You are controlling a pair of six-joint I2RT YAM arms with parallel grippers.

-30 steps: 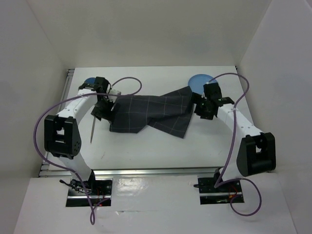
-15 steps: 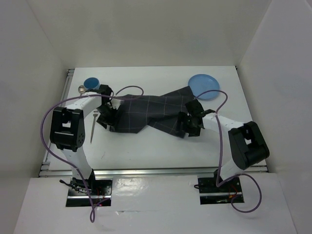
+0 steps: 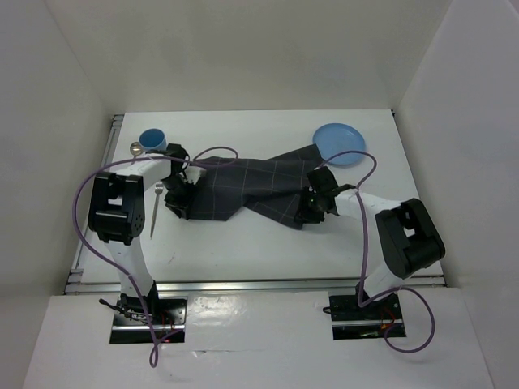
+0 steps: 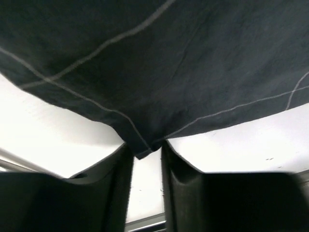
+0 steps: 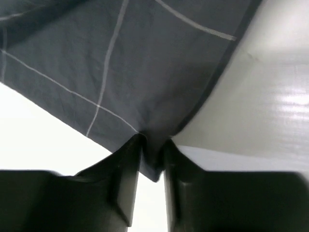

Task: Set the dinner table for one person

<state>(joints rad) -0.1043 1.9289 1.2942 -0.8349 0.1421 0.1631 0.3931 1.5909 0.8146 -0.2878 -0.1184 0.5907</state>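
Note:
A dark grey checked placemat point(image 3: 243, 188) lies crumpled across the middle of the white dinner table point(image 3: 251, 243). My left gripper point(image 3: 179, 203) sits at the cloth's near-left corner. In the left wrist view the placemat point(image 4: 154, 72) hangs above, and its corner tip is nipped between the narrow jaws of the left gripper point(image 4: 146, 148). My right gripper point(image 3: 311, 210) is at the near-right corner. In the right wrist view the right gripper point(image 5: 153, 145) is shut on a fold of the placemat point(image 5: 120, 63).
A blue plate point(image 3: 339, 143) rests at the back right, just beyond the cloth. At the back left stand a blue cup point(image 3: 152, 139) and a spoon point(image 3: 135, 148). A fork point(image 3: 154, 209) lies left of the left gripper. Metal rails point(image 3: 243, 285) run along the near edge.
Both arms came down to the cloth's near corners. Both sets of jaws went from wide open to closed on the cloth's corners.

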